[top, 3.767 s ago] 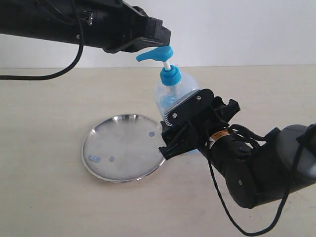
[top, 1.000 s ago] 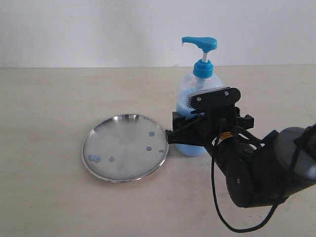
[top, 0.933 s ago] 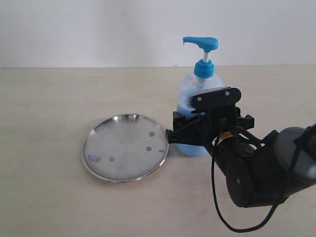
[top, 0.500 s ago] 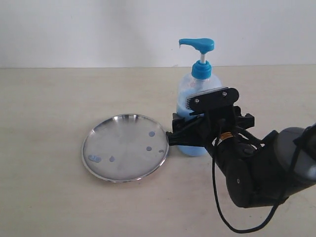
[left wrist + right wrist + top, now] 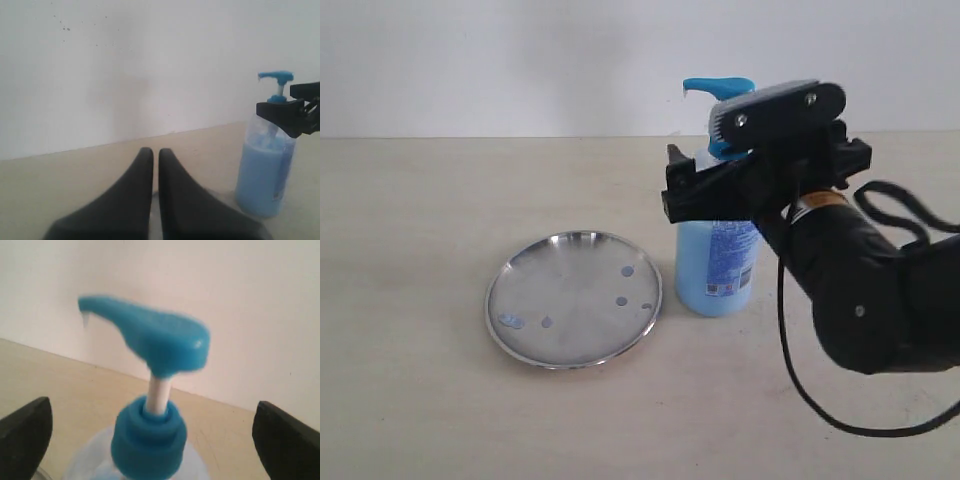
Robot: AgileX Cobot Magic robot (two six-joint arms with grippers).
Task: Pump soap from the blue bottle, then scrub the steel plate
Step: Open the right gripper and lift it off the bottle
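The left gripper (image 5: 155, 153) shows only in its own wrist view. Its two dark fingers (image 5: 140, 190) are pressed nearly together, with a thin slit between them, and they grasp nothing. They point over the beige surface (image 5: 420, 200) towards a white wall.

In the exterior view the steel plate (image 5: 573, 300) lies flat on the surface, left of centre. Small round drops of soap (image 5: 510, 320) dot its face: two near the left rim and three towards the right rim.

Just beside the plate's right rim, with a narrow gap between them, the blue bottle (image 5: 720, 262) stands upright on the surface. It is filled with light blue liquid to about its shoulder. Its spout points left, towards the plate's side.

The right gripper (image 5: 705, 165) hangs at the level of the bottle's neck. In the right wrist view its fingers (image 5: 25, 435) are spread wide, one at each edge of the picture. The blue pump head (image 5: 150, 340) and collar stand between the fingers, clear of both, so the fingers hold nothing.
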